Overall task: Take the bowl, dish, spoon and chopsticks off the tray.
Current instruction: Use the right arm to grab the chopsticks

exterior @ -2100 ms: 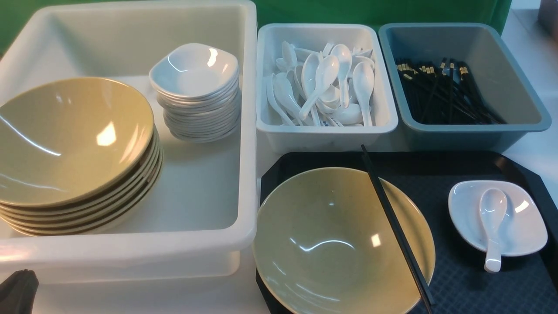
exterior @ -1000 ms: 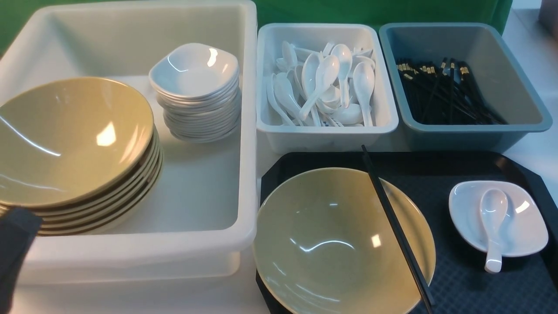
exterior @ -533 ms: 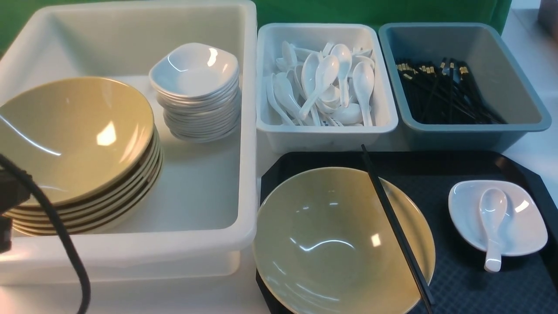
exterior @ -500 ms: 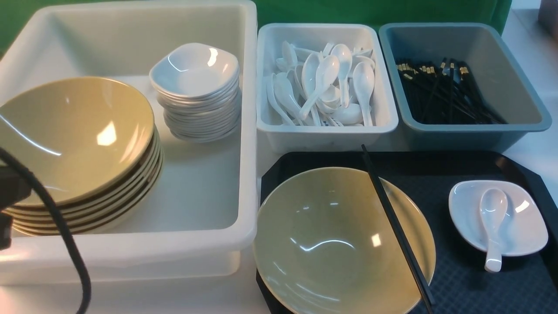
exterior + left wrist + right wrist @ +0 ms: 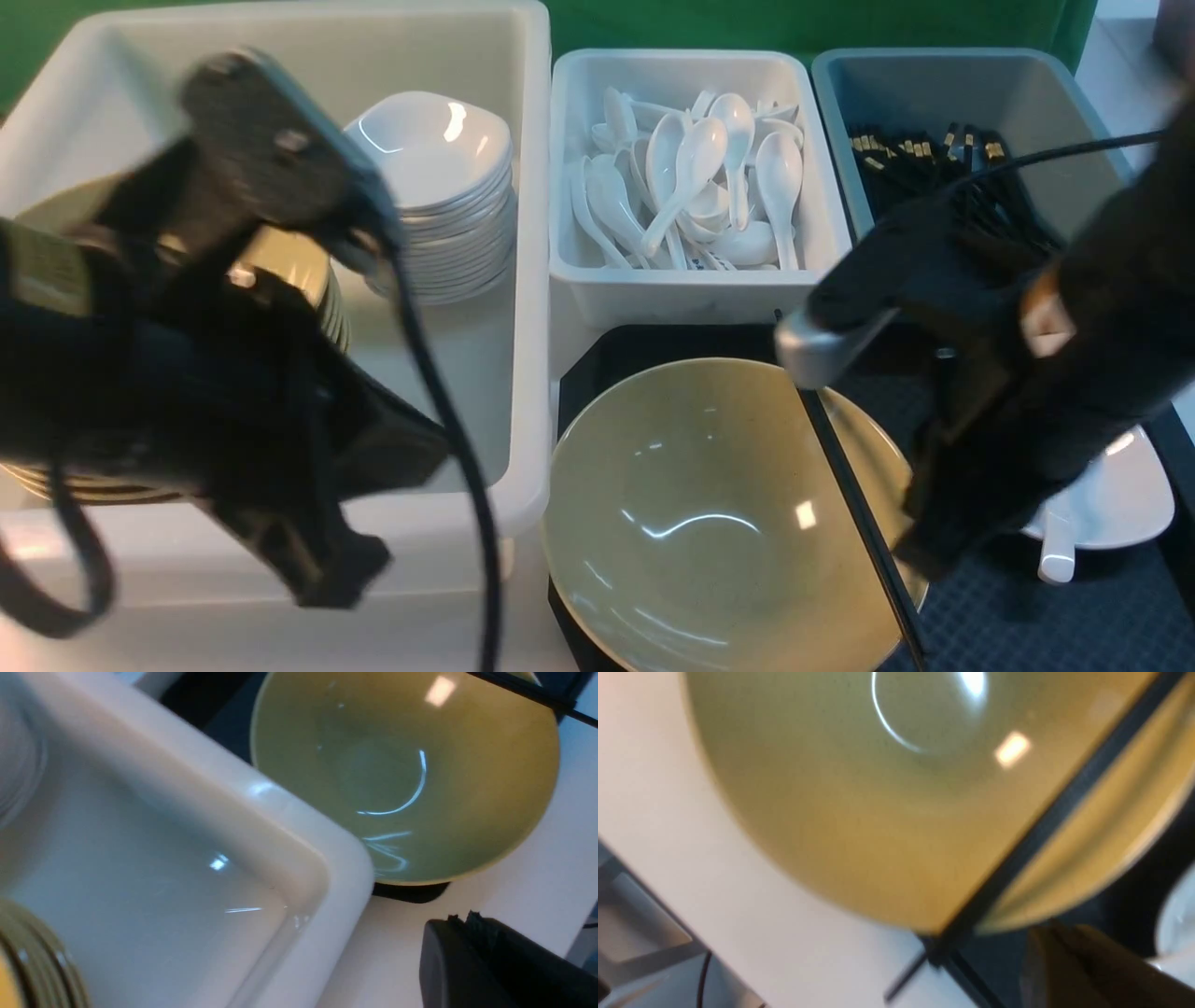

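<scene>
1. On my left, a large white plastic tub holds a stack of olive-yellow round bowls and a stack of small white dishes.
2. My left gripper is closed, with nothing between its tips; its arm covers part of the tub.
3. In the middle, a white rectangular bin contains white spoons.
4. Below it in the front view, the wide glossy olive-yellow bowl is on the black cut-corner tray. The long thin black chopsticks lie across the bowl, partly hidden.
5. My right gripper is blurred; I cannot tell if it is open or shut.
6. Behind the right arm, a grey-blue bin holds black sticks with gold bands.
7. On the right, the small white shallow dish is on the tray, and the short white spoon rests in it, its scoop hidden by my arm.
</scene>
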Controlling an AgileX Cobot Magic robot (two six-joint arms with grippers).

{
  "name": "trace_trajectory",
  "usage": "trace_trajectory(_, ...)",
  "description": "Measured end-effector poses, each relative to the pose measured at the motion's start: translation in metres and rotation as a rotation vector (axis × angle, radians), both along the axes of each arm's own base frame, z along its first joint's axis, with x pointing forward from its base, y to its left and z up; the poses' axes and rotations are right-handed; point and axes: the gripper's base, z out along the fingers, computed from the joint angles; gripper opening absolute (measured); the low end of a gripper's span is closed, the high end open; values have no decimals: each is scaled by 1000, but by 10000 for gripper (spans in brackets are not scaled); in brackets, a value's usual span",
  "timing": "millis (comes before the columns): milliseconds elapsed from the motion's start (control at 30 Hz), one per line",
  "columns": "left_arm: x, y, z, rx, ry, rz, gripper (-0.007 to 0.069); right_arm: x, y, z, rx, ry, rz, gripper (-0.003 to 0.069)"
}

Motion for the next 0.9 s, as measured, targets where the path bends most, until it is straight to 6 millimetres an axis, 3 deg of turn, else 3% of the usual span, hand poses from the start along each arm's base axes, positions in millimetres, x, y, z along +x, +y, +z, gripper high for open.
trace_trajectory(67,0,-10,-5,21,15,-43,-10,9,8,-8,-11,2,-29,141)
trace_trajectory(133,-1,-16,-9,40,22,-72,-10,20,12,-14,-23,-23,-79,242)
trace_trajectory(367,2,-16,-11,78,-2,-78,-8,37,20,-24,-15,-89,-151,489)
trace_trajectory(567,4,-14,-11,106,-34,-75,-8,47,24,-41,-30,-59,-194,512)
trace_trajectory(900,5,-13,-11,107,-39,-74,-8,63,18,-59,-7,-7,-288,450)
